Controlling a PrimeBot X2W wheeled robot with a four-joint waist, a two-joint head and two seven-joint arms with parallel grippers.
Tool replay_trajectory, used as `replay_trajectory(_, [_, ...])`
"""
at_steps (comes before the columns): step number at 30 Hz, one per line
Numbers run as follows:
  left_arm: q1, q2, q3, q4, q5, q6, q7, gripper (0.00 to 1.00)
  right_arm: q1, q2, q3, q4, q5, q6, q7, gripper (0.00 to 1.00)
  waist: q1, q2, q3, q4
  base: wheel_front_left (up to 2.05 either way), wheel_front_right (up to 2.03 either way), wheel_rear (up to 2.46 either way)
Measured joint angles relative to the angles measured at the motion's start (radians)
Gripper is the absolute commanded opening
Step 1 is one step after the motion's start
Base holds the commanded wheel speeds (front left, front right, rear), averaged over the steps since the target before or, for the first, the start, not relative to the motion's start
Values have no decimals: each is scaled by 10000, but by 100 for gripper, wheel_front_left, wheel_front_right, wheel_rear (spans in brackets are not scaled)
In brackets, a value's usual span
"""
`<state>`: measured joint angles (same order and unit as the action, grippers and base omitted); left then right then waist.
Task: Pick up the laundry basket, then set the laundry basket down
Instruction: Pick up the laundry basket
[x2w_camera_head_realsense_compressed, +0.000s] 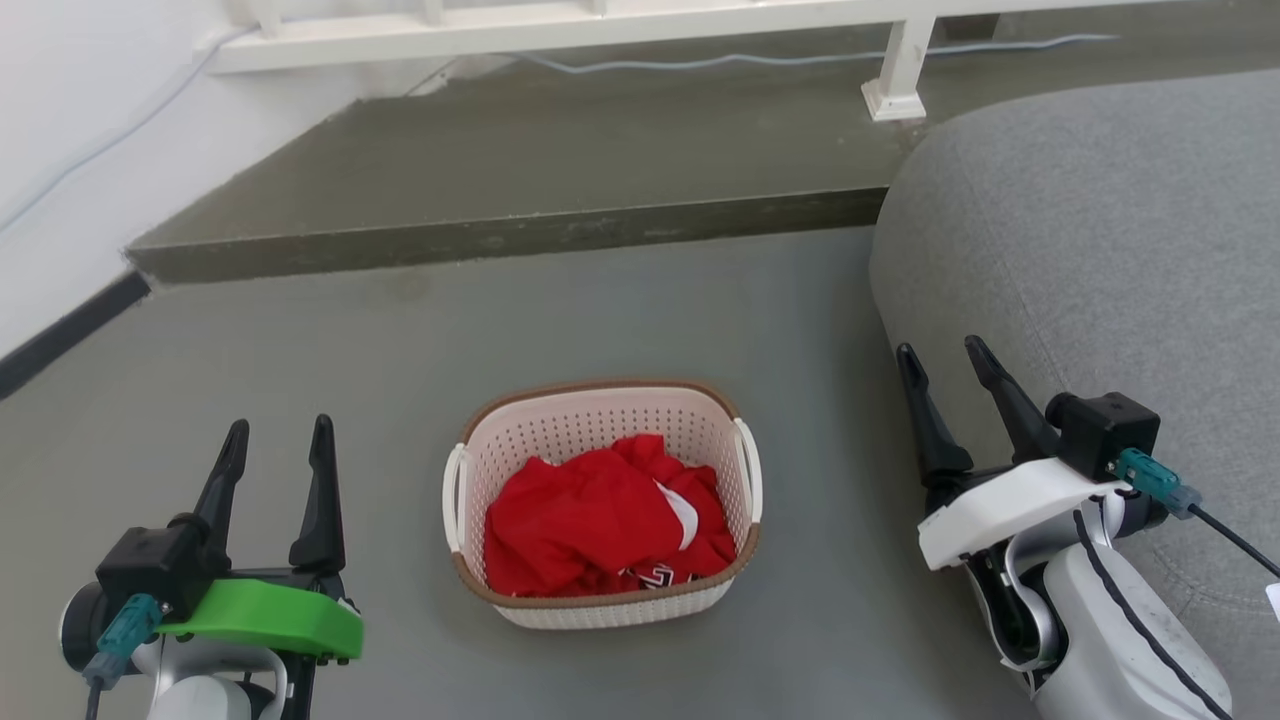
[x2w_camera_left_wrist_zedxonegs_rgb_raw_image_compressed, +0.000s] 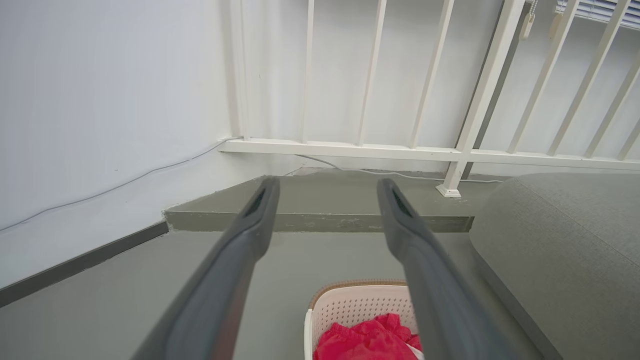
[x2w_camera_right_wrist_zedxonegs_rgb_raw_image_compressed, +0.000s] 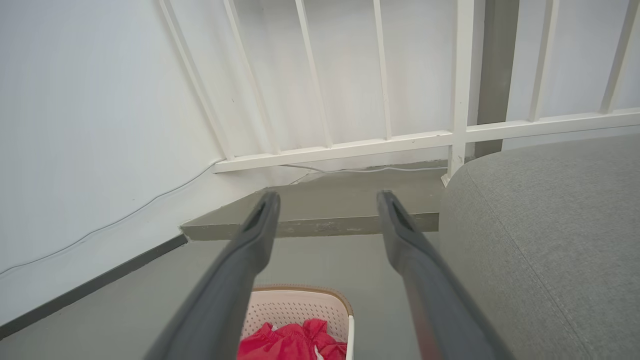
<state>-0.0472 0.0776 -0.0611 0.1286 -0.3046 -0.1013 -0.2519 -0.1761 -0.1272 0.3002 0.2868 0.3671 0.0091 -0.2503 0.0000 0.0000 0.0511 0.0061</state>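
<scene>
The left end effector (x2w_camera_head_realsense_compressed: 280, 428) and the right end effector (x2w_camera_head_realsense_compressed: 940, 348) both hover empty, fingers apart. The laundry basket (x2w_camera_head_realsense_compressed: 600, 420) sits on the floor (x2w_camera_head_realsense_compressed: 330, 340) between them, well apart from each. For a clean lift, each should probably swing inward and drop to its nearer white handle, the left handle (x2w_camera_head_realsense_compressed: 453, 495) and the right handle (x2w_camera_head_realsense_compressed: 750, 468). They should then close at matching height and rise together, keeping the red garment (x2w_camera_head_realsense_compressed: 590, 520) level. The grey sofa (x2w_camera_head_realsense_compressed: 1100, 230) lies just beside the right one.

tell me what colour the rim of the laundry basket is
Brown, woven-look, on the laundry basket; clearest in the head view.
</scene>
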Motion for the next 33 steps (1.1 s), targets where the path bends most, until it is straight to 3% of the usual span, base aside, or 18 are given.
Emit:
replay_trajectory(6, [-170,0,38,186,-107,-82,0,100,-158,12,48,198,0,163,-2,100,0,0,493,-35,0,0,0])
replay_trajectory(33, [-2932,525,-228,1628,-593,-219,0,100,-2914,397,65,1517,2,261,-17,100,1,0,3825,-300,0,0,0])
